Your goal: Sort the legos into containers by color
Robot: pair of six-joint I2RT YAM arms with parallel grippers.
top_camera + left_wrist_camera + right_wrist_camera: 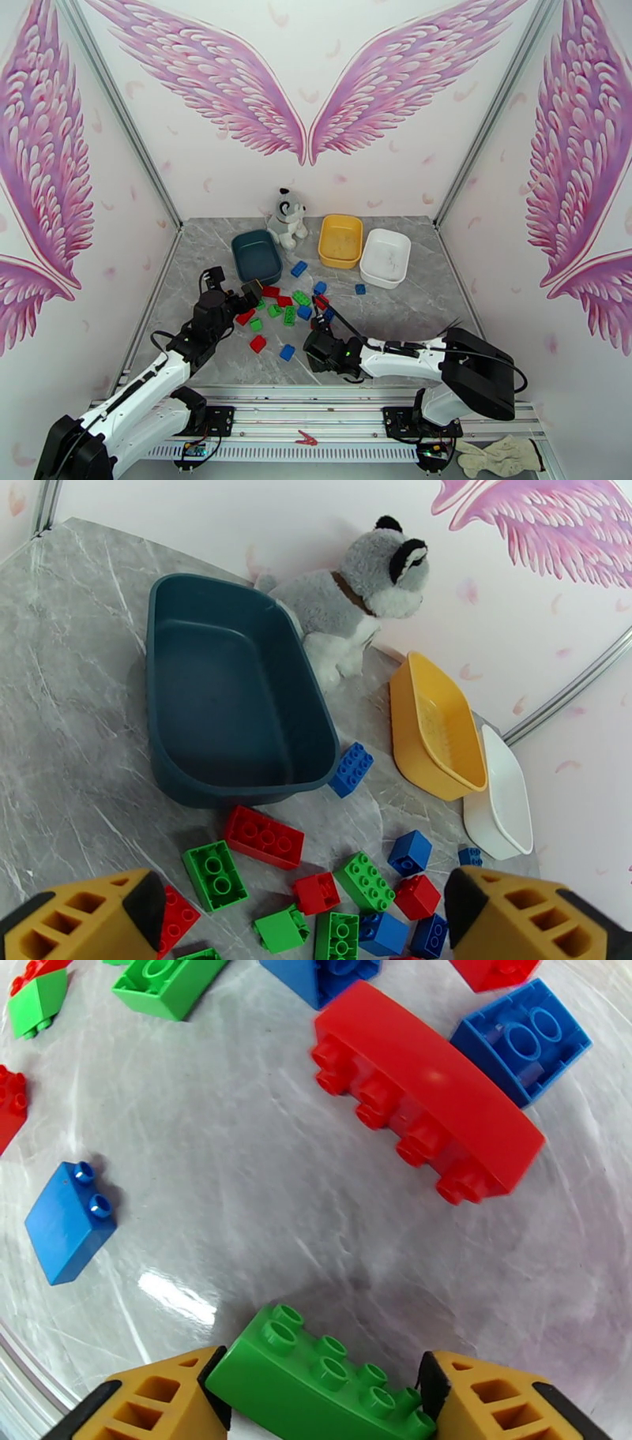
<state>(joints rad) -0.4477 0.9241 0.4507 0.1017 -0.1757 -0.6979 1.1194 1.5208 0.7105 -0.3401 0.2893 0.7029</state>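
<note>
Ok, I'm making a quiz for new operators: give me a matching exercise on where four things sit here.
Things: 1 dark teal tub; 2 white tub; 3 plush dog; 4 green brick.
Places: A between the jaws of the right gripper; B rightmost tub; C leftmost tub; D at the back, between the dark teal tub and the yellow tub.
Pairs: 1-C; 2-B; 3-D; 4-A.

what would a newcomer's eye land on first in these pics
Most likely the huge pink wings painted across the back wall, then the scatter of red, green and blue legos in the middle of the grey table. Behind them stand a dark teal tub, a yellow tub, a white tub and a plush dog. Up close, a green brick sits between the fingers of the right gripper.
</note>
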